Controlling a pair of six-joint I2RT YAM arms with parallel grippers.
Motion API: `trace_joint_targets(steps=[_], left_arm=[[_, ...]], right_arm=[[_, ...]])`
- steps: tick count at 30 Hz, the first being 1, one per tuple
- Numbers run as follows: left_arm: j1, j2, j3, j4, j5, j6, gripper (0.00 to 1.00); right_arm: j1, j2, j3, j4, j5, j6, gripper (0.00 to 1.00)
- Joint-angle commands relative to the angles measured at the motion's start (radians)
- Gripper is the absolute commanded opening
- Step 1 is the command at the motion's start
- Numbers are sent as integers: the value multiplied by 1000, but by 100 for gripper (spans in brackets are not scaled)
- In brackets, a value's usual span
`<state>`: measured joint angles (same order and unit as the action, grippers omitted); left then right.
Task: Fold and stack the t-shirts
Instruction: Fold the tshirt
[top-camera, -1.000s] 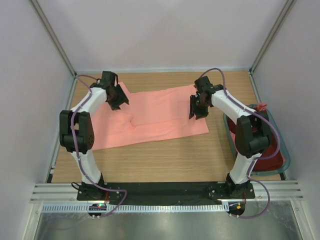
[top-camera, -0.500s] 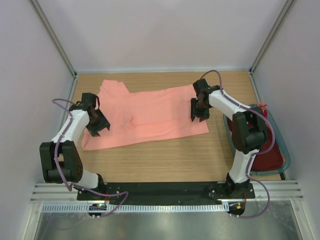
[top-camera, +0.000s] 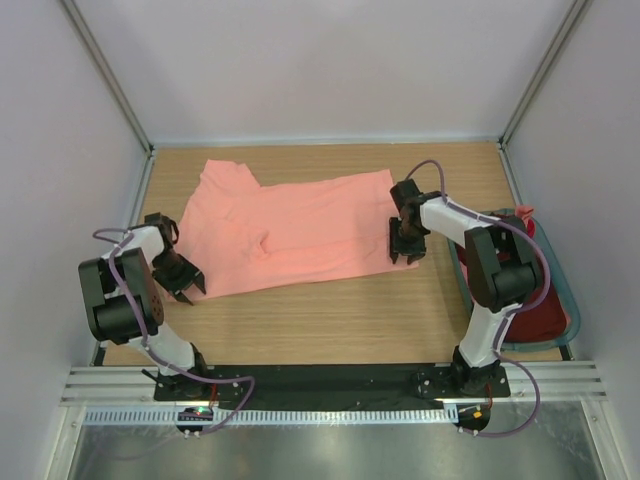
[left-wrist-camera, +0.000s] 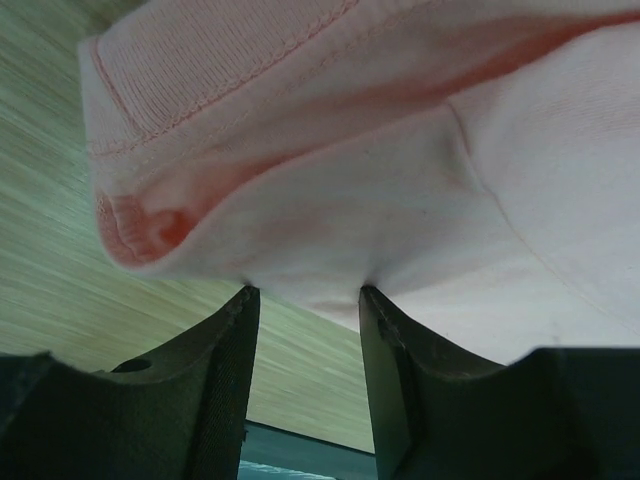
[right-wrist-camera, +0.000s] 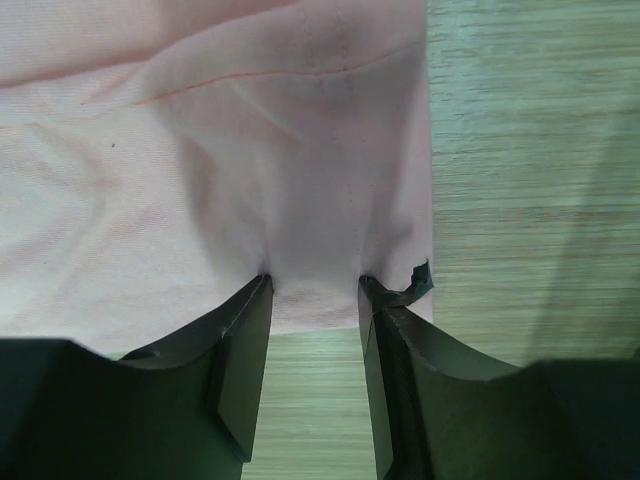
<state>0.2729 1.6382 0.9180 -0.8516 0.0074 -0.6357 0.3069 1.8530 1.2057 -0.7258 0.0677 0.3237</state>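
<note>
A salmon-pink t-shirt (top-camera: 290, 228) lies spread flat on the wooden table (top-camera: 330, 320). My left gripper (top-camera: 182, 283) is at its near left corner. In the left wrist view the shirt's hem (left-wrist-camera: 400, 180) lies against the tips of the left gripper (left-wrist-camera: 305, 295), whose jaws stand apart. My right gripper (top-camera: 405, 250) is at the shirt's near right corner. In the right wrist view the right gripper (right-wrist-camera: 315, 285) is open, its tips pressing on the cloth (right-wrist-camera: 250, 150) just inside the hem. A dark maroon t-shirt (top-camera: 535, 310) lies in the basket.
The grey-teal plastic basket (top-camera: 572, 300) stands at the table's right edge, beside the right arm. A bit of salmon cloth (top-camera: 525, 212) shows at its far rim. Walls and metal posts close in the left, back and right sides.
My left gripper has swung from the shirt's far left sleeve down to its near left corner. My right gripper has moved nearer, to the near right corner.
</note>
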Motion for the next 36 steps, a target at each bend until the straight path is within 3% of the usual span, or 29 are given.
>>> trace_joint_targets(steps=[1,9,15,21,25,29,36], left_arm=[[11,5,-16,6,13,-27,47],[34,-12,-18,-90,-109,-71,48],[48,-87,22,-165,-103,-61,50],[45,-247,106,-218,-64,7,58],[42,-316,171,-137,-17,60,59],[42,-259,275,-23,64,73,59],[42,7,515,141,198,97,56]], right_arm=[[-19,25,-83,37,6,21,47],[-20,-135,-250,-26,32,60,47],[-20,-241,-285,-70,35,66,47],[-20,-265,-69,-146,44,64,49],[-29,-227,64,-86,41,100,52],[-51,-91,237,11,43,121,53],[-112,149,520,22,63,114,53]])
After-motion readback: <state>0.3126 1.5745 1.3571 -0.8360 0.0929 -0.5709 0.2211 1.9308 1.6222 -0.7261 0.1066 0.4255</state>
